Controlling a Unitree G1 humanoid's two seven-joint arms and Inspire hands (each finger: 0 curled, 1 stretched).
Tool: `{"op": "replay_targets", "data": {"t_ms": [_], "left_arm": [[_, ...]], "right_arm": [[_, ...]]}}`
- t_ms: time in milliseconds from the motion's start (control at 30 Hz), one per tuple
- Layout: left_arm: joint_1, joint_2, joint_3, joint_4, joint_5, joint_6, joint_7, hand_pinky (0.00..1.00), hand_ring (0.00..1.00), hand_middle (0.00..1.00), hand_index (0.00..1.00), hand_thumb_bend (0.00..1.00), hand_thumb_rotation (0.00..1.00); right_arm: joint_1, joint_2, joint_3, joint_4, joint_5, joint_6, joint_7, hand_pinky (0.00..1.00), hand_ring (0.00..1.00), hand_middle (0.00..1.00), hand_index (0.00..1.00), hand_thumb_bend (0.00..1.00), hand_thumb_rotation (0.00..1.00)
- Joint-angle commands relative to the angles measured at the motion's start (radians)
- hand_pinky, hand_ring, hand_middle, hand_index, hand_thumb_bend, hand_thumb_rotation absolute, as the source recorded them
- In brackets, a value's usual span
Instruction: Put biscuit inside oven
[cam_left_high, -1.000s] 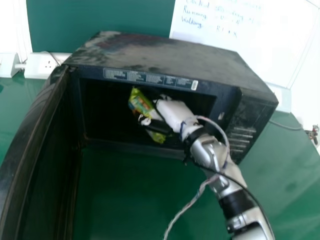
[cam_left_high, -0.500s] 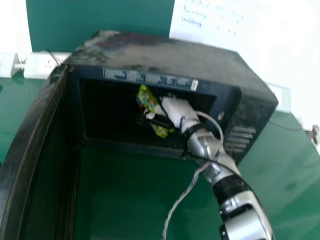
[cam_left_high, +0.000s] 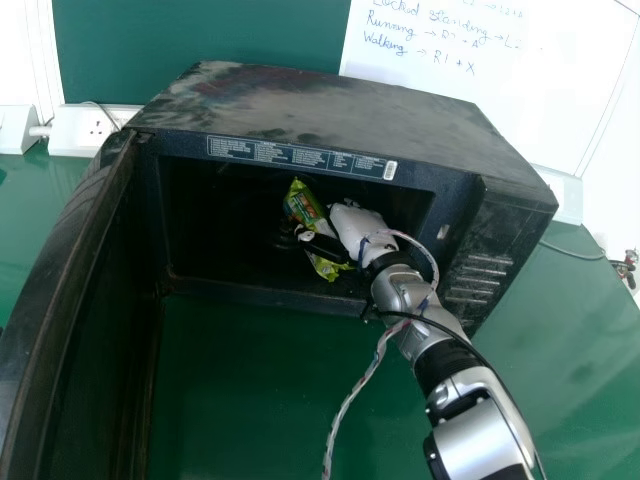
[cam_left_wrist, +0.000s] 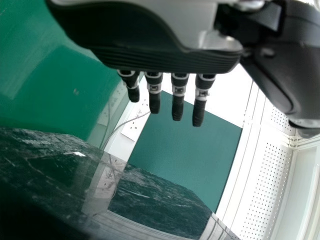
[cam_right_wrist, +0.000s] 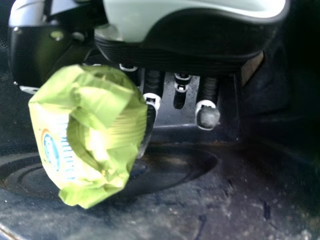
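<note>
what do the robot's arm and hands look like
The right arm is silver-grey with rounded segments and black sections. A pale twisted cable and a thin black cable hang loosely along it. The right hand has a white shell; the left hand has a pale grey shell, black ribbed edge and black fingers with light bands.

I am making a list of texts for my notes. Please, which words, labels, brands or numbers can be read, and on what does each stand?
White board, handwritten: "Locked standing →", remainder unclear.
Same board: "Running →", remainder unclear.
Same board: "Walking → R1 + X".
Same board, top line: cut off, unreadable.
Printed strip above the opening of the oven: too small to read.
Biscuit packet: print on its creased wrapper, not clear enough to quote.
</note>
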Motion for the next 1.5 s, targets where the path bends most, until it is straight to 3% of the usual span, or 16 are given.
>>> {"op": "replay_targets", "data": {"t_ms": [0,600,900,1033,1167,1233,1333,1400,1467], "left_arm": [[0.009,-0.007,0.002,0.003,0.003,-0.008,0.004,0.89,0.85,0.87,0.85,0.89,1.0],[0.03,0.001,-0.003,0.001,-0.012,-0.013,-0.04,0.9,0.88,0.88,0.85,0.88,1.0],[0.022,0.0,-0.008,0.011,-0.036,-0.018,-0.062,0.9,0.83,0.84,0.85,0.88,1.0],[0.017,-0.008,-0.003,0.02,-0.012,-0.034,-0.067,0.9,0.8,0.85,0.86,0.85,1.0],[0.001,-0.024,0.003,0.046,0.072,-0.095,-0.084,0.9,0.81,0.85,0.86,0.84,1.0],[-0.006,-0.029,0.009,0.063,0.126,-0.135,-0.092,0.9,0.82,0.85,0.86,0.85,1.0],[-0.019,-0.044,0.02,0.103,0.197,-0.206,-0.098,0.89,0.81,0.85,0.86,0.83,1.0],[-0.013,-0.052,0.022,0.112,0.237,-0.227,-0.082,0.89,0.81,0.84,0.85,0.83,1.0],[-0.005,-0.055,0.021,0.116,0.268,-0.246,-0.071,0.89,0.8,0.85,0.85,0.83,1.0]], "right_arm": [[-0.036,0.001,0.002,0.015,0.013,-0.003,-0.012,0.02,0.0,0.0,0.47,0.49,0.04],[-0.054,0.032,0.004,0.071,0.031,0.001,-0.023,0.0,0.0,0.0,0.47,0.5,0.04],[-0.067,0.036,-0.006,0.079,0.049,-0.009,-0.045,0.0,0.0,0.0,0.47,0.5,0.04],[-0.076,0.039,-0.008,0.083,0.052,0.007,-0.047,0.0,0.0,0.0,0.47,0.5,0.04],[-0.078,0.04,-0.013,0.086,0.057,0.013,-0.05,0.04,0.0,0.0,0.48,0.5,0.05],[-0.077,0.04,-0.016,0.086,0.062,0.009,-0.048,0.11,0.03,0.14,0.48,0.5,0.05],[-0.072,0.039,-0.022,0.084,0.069,-0.004,-0.055,0.31,0.37,0.53,0.49,0.5,0.07],[-0.07,0.038,-0.021,0.083,0.07,-0.007,-0.057,0.46,0.6,0.71,0.67,0.63,0.42],[-0.069,0.038,-0.022,0.082,0.072,-0.008,-0.056,0.55,0.72,0.82,0.79,0.72,0.64]]}}
